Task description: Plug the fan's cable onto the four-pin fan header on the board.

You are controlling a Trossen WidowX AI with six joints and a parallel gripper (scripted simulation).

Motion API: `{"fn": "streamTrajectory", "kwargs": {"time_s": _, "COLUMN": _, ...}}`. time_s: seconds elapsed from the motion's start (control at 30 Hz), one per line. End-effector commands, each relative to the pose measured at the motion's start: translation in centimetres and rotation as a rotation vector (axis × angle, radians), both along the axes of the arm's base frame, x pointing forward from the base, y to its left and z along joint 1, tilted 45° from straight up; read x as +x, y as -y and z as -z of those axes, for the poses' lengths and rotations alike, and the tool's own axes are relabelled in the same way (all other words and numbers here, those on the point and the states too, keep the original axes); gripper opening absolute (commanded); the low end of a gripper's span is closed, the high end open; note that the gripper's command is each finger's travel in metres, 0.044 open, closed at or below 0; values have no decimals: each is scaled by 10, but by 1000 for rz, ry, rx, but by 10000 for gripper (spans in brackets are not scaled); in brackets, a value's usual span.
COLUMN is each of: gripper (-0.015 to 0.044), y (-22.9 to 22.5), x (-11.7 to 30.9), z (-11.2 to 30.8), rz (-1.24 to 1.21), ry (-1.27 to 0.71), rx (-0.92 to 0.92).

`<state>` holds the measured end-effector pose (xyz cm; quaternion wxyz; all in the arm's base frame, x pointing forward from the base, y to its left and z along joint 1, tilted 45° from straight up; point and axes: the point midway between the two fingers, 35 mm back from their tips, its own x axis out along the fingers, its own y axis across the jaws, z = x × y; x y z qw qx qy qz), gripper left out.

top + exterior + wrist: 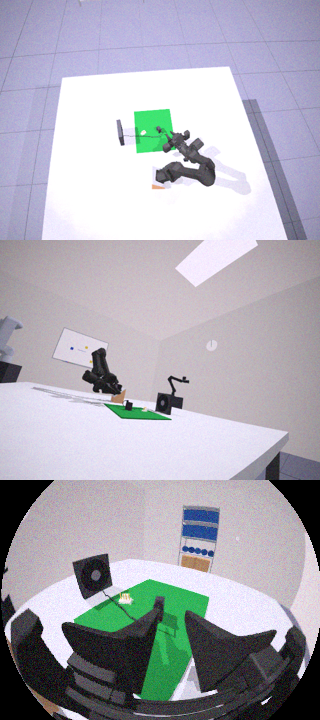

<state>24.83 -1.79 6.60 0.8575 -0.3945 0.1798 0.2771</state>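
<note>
The green board [152, 117] [144, 416] [187, 600] lies on the table. The white four-pin header [143, 132] [144, 409] [125, 600] stands on its fan side, its pins bare. The black plug [158, 128] [128, 406] [159, 601] is at the board, apart from the header, slightly tilted; whether it rests flat is unclear. The thin cable [148, 136] [119, 605] runs from it to the upright black fan [120, 132] [163, 403] [93, 575]. My gripper [169, 133] [120, 393] [171, 613] is open and empty, above and behind the plug; its left finger overlaps the plug's lower part in the wrist view.
An orange-brown block [157, 186] [118, 397] stands near the arm's base. A small black arm [173, 385] and a dark box [177, 401] show behind the fan. A shelf with blue bins [200, 532] stands beyond the table.
</note>
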Motion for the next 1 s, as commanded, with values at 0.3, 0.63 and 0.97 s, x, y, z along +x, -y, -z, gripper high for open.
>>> {"fn": "streamTrajectory", "kwargs": {"time_s": 0.3, "gripper": 219, "y": -7, "x": -25, "z": -14, "rz": 8, "ry": -29, "rx": 14}}
{"fn": "streamTrajectory", "kwargs": {"time_s": 0.63, "gripper": 440, "y": -12, "x": -21, "z": -5, "rz": 96, "ry": -267, "rx": 81}}
{"fn": "streamTrajectory", "kwargs": {"time_s": 0.97, "gripper": 440, "y": -18, "x": -21, "z": 3, "rz": 198, "ry": -492, "rx": 90}}
